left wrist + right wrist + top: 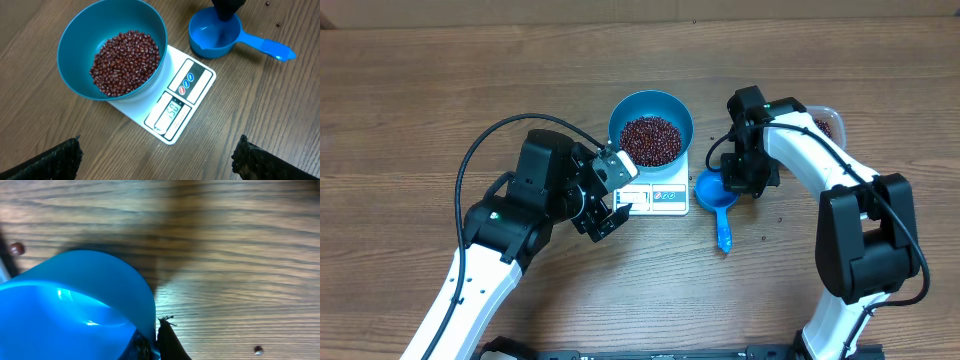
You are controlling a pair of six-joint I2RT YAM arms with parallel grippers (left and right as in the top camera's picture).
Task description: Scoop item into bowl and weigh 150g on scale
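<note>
Beans [651, 140] in bowl [620, 118] on scale [655, 197]. At 3 o'clock, right gripper [730, 187] pinching scoop [713, 192] rim. At 9 o'clock, left gripper [613, 190] spread wide.

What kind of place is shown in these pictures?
Probably a robot test bench, not a kitchen: two robot arms at a wooden table, with a scale carrying a bowl of beans.

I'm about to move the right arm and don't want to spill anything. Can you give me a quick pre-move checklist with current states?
1. Load: bowl of beans sits on scale: ok.
2. Reading: display digits visible: ok.
3. Grip: right gripper shut on scoop rim, scoop on table: ok.
4. Clearance: left gripper open, apart from bowl: ok.
5. Spills: stray beans lie near scoop: not ok.
</note>
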